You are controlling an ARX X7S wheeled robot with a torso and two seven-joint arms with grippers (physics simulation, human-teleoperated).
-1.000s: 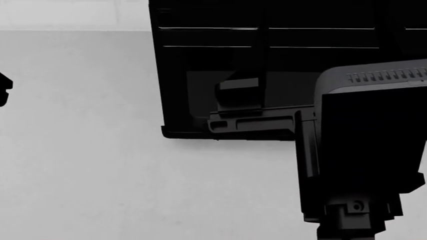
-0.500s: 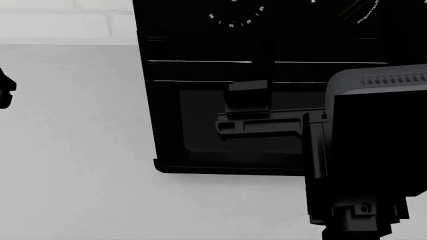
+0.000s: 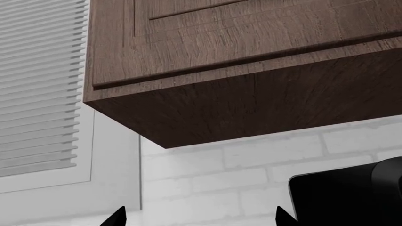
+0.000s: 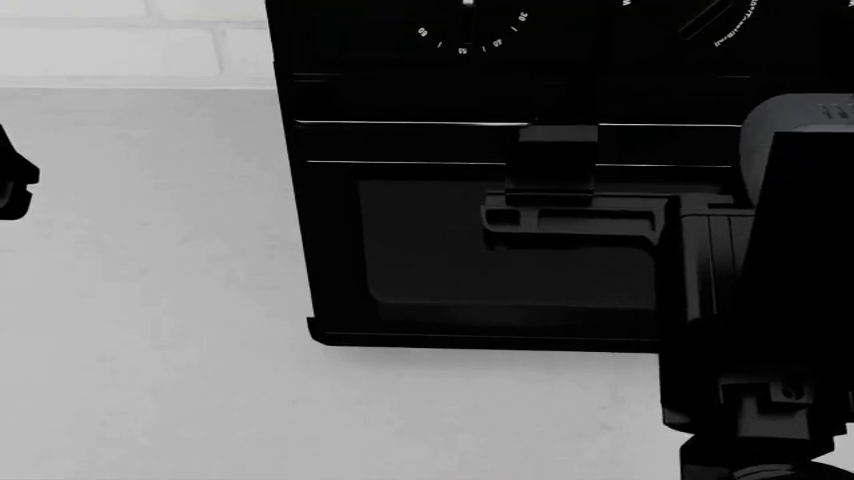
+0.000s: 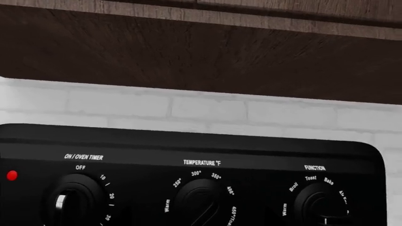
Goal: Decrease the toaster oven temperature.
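Observation:
The toaster oven (image 4: 414, 250) is a black box with a dark glass door, standing on the counter; its white-numbered dials show along the head view's upper edge. In the right wrist view its control panel (image 5: 188, 150) faces me close up, with the timer dial (image 5: 72, 202), the temperature dial (image 5: 204, 205) and the function dial (image 5: 320, 205). My right gripper (image 4: 557, 150) reaches over the door toward the panel, black against black, so its jaws cannot be read. My left gripper (image 3: 201, 220) is open, with only two fingertips (image 3: 118, 218) showing and nothing between them; it sits far left of the oven (image 4: 11, 185).
A light grey counter (image 4: 160, 330) stretches left of the oven and in front of it. A white brick wall (image 5: 125, 106) stands behind it, under a brown wooden cabinet (image 3: 251, 70). A window with blinds (image 3: 37, 84) is beside the cabinet.
The head view tilted up early on, bringing the oven's dials into sight. Since then my right arm and gripper have shifted right and farther toward the control panel. The left gripper barely moved.

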